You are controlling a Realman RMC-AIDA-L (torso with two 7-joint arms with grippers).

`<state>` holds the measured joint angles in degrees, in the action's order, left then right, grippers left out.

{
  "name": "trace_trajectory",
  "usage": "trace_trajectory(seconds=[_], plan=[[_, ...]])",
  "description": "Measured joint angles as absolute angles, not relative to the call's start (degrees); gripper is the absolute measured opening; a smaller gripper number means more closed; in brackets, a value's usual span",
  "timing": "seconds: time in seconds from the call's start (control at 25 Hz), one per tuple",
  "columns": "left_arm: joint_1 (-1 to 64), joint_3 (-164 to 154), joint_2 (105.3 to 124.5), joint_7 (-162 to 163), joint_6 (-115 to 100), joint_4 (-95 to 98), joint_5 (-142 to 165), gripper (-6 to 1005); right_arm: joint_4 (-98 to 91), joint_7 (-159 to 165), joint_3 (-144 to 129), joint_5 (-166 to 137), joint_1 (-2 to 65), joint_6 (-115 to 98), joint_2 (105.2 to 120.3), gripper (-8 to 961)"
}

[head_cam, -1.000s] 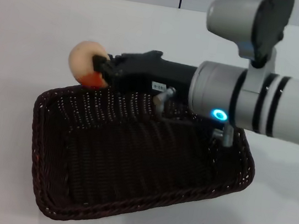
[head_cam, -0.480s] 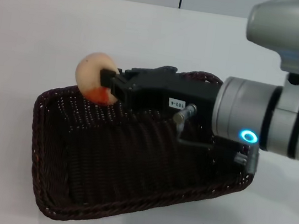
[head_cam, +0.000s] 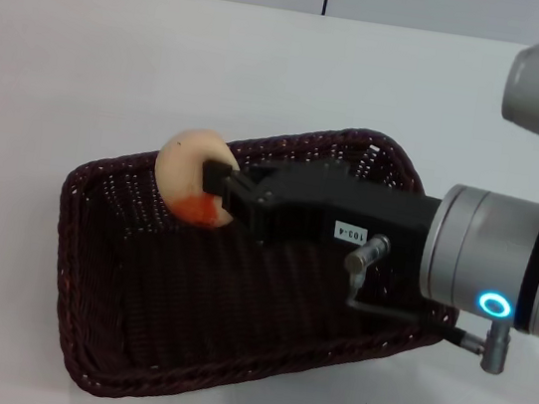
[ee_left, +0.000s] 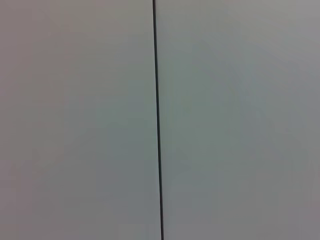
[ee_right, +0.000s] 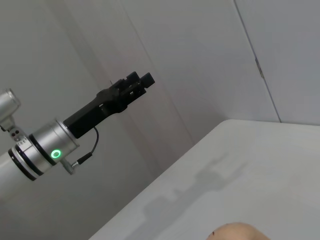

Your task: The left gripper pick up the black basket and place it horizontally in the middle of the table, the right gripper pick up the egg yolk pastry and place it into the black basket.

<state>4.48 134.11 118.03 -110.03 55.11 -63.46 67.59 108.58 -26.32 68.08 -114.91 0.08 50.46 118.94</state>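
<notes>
One step left: basket (head_cam: 235, 308) already flat mid-surface (head_cam: 89, 56); right hand (head_cam: 219, 187), pinching pastry (head_cam: 191, 173) above it, must release; left hand (ee_right: 134, 85) parked w/ fingers apart.

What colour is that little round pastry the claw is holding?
The egg yolk pastry is cream-beige with an orange-red patch low on its side, clearest in the head view.

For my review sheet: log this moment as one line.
stage: placing | right gripper: shut on egg yolk pastry, above black basket | left gripper: raised off table, idle
</notes>
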Motion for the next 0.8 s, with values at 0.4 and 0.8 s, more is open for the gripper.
trace_trajectory(seconds=[0.4,0.8], plan=[[4.4,134.2,118.03,-110.03,55.65,-63.46,67.59,773,107.97,-26.09,68.12,-114.66,-0.24,51.07,119.01,38],[4.23,135.08,118.03,-110.01,55.9,-63.29,67.59,773,107.98,-24.89,68.29,-115.02,0.39,50.54,119.05,247]])
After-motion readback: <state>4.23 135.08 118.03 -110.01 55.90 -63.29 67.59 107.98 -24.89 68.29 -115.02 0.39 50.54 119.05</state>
